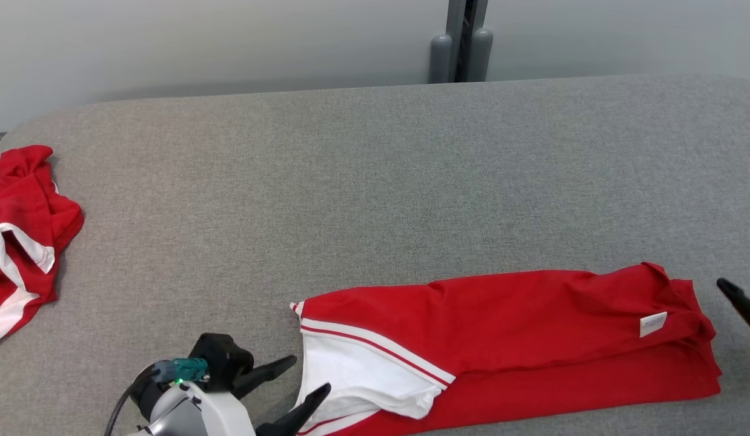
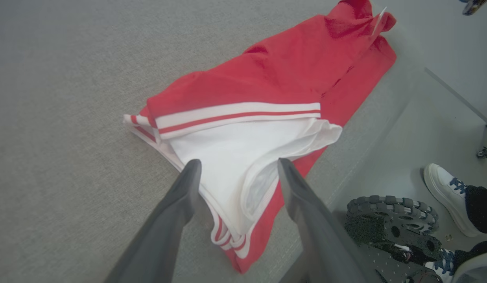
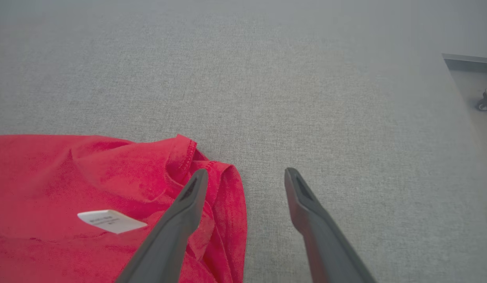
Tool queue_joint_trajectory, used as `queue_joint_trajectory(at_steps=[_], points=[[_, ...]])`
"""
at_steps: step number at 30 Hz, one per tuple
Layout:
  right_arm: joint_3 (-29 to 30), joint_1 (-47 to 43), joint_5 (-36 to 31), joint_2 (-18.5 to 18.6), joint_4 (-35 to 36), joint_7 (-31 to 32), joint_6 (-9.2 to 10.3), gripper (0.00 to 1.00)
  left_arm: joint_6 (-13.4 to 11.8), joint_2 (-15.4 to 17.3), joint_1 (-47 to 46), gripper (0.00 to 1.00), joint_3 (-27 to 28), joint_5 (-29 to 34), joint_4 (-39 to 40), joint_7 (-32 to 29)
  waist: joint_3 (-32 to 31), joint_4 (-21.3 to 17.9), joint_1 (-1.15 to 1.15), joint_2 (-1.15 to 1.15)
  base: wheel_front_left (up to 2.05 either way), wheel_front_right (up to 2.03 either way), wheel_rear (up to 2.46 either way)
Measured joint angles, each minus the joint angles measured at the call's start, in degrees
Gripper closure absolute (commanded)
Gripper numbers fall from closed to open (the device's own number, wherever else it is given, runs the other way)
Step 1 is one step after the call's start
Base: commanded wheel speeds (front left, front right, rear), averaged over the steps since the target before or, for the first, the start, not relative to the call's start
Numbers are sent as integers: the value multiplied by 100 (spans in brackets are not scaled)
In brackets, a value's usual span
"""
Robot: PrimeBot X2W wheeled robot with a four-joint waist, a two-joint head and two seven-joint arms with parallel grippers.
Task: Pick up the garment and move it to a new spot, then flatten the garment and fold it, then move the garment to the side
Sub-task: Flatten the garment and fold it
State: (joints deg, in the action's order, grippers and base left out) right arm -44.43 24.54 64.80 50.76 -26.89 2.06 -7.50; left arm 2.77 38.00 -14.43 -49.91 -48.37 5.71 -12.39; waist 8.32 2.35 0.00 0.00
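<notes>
Lying as a long folded band along the near edge of the surface (image 1: 375,151), the garment (image 1: 502,339) stretches between the two hands, with its white striped end toward the left and its end with the label (image 1: 652,324) toward the right. The left hand (image 2: 238,162) is spread wide and holds nothing; its fingers point over the white panel, one to each side of it, though whether they touch the cloth cannot be told. The right hand (image 3: 246,172) is equally wide and empty, with one finger over the rumpled red edge and the other over bare surface. The fabric looks thin, light and limp, so it would likely sag in the middle and spill its layers if raised from a single point. The stacked layers probably slide on each other, and the woven surface may drag at the bottom one. The best holds seem to be the two ends at once: the left hand pinching every layer at the striped corner, the right hand taking the full thickness of the bunched edge beside the label. A second red heap (image 1: 23,230) lies well apart at the far left.
</notes>
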Motion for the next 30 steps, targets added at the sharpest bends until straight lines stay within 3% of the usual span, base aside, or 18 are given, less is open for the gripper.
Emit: queue_joint_trajectory(at_steps=[4,7,15,19,26,30], points=[[434,79,-136,-97,-182,-311,0,0,-287,-122,-28,0,363,-33,33,400,-16,13,0,0,0,0,0],[787,103,-316,-307,-259,-736,0,0,-582,-400,-99,0,767,-102,-66,939,-17,23,0,0,0,0,0],[1561,60,-1151,-1120,-354,-1560,0,0,-839,-1100,-121,0,1290,-149,-676,2268,-33,-19,0,0,0,0,0],[2023,-138,-1610,-1596,-309,-1673,0,0,-846,-1432,-44,0,1515,-98,-1036,2636,-41,-60,0,0,0,0,0],[2773,-517,-2346,-2219,-66,-1705,1,0,-814,-1947,207,0,2229,378,-1326,2730,-37,-55,0,0,0,0,0],[3143,-792,-2813,-2575,69,-1714,0,0,-554,-2335,497,0,2639,805,-1455,2730,-48,-25,0,0,0,0,0]])
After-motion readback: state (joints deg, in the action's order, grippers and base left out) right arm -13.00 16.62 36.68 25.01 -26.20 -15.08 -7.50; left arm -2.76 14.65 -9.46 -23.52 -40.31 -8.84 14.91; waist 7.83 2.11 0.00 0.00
